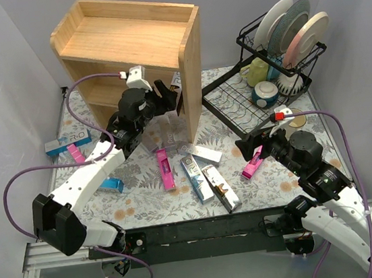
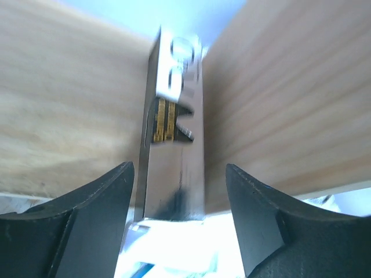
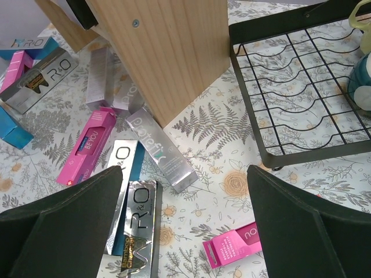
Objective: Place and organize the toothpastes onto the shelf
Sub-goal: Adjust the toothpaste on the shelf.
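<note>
The silver box with black-and-gold print stands on end inside the shelf, under the top board and tight against the inner face of its right side panel. I can't tell which board it rests on. The left gripper straddles it with the jaws partly parted. A sliver of gap shows between each of the fingers and the card, so I'd say it grips nothing just now.

These cartons look light and hollow. They should be stiff along their length but easy to dent on the broad faces, and the foil finish is likely slippery. I'd pinch one across the narrow edges near the middle, and gently.

The other toothpastes lie flat on the table in front of the shelf, among them a pink box and a blue-and-silver box. More lie off the shelf's left side. The right gripper hovers to the front right of the shelf, jaws spread wide and empty, with another pink carton just beside it.

Only the left wrist camera shows the gaps around the upright box, because from overhead the arm hides that box partly. The right wrist camera shows a silver-grey box lying at the foot of the shelf's side panel. The overhead view alone shows that no box lies on the top board.
</note>
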Available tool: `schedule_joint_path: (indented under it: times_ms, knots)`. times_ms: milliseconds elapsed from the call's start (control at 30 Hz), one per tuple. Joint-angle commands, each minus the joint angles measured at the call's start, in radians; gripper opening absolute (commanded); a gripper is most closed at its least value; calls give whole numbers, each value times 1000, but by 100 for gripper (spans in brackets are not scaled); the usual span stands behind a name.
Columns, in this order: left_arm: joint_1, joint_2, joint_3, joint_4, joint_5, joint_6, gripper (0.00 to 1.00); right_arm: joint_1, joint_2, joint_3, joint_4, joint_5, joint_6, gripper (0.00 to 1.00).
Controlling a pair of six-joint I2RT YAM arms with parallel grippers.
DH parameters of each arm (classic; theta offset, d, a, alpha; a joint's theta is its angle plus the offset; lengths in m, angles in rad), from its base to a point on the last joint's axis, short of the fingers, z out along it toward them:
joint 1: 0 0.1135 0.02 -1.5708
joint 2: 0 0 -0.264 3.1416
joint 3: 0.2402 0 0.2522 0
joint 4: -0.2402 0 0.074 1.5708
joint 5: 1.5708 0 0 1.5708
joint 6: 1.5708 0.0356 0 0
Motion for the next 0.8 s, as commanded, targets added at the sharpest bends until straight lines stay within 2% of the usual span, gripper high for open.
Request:
schedule_joint_path:
  times_ms: [0,233,500,767]
  knots:
    - [21,-68,-26,118,-56,-86,62,1,-17,-7,47,-6,-1,96]
    - [64,2,-21,153,-29,-138,57,1,-27,-10,43,-3,-1,96]
    - [101,70,-36,241,91,-188,53,1,-41,-18,35,2,3,96]
    - [101,131,-29,244,186,-195,51,1,-46,-19,32,0,4,96]
